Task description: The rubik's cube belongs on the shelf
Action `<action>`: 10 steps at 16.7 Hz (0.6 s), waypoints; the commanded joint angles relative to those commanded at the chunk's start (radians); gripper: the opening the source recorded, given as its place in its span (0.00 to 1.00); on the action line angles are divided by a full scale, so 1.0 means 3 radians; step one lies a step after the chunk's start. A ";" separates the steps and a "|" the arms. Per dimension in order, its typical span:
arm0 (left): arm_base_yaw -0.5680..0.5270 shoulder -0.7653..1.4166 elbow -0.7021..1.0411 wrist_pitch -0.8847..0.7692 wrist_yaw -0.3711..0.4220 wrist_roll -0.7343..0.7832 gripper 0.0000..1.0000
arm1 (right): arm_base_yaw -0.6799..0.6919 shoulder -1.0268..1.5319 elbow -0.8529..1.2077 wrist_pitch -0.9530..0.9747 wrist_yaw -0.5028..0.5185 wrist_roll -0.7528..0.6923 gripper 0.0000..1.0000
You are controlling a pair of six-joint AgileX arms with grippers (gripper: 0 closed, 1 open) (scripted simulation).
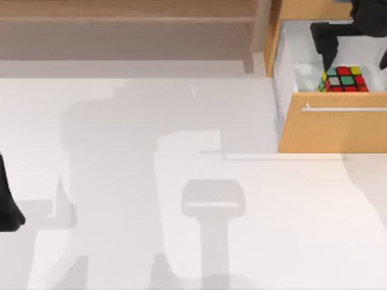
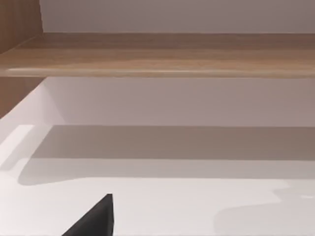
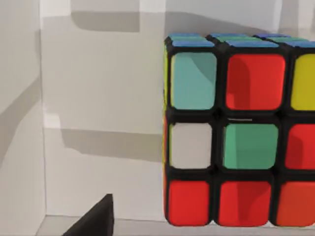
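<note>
Top view showed the rubik's cube (image 1: pixel 344 79) in the open drawer (image 1: pixel 290 72) of the cabinet (image 1: pixel 331 128) at upper right, the right gripper (image 1: pixel 329 48) just beside it, finger state untellable, likely approaching, drawer walls hemming it; shelf (image 1: pixel 127 11) upper left, left arm (image 1: pixel 8 205) parked lower left.

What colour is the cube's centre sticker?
Green, on the cube face toward the right wrist view.

Bright, even light; soft grey arm shadows across the white table (image 1: pixel 181 121).
</note>
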 joint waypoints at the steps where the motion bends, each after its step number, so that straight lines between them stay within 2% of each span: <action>1: 0.0000 0.0000 0.0000 0.0000 0.0000 0.0000 1.00 | 0.0000 0.0000 0.0000 0.0000 0.0000 0.0000 1.00; 6: 0.0000 0.0000 0.0000 0.0000 0.0000 0.0000 1.00 | 0.0041 -0.0042 -0.0032 -0.0011 -0.0001 0.0028 1.00; 10: 0.0000 0.0000 0.0000 0.0000 0.0000 0.0000 1.00 | 0.0262 -0.0353 -0.0189 -0.0164 0.0022 0.0260 1.00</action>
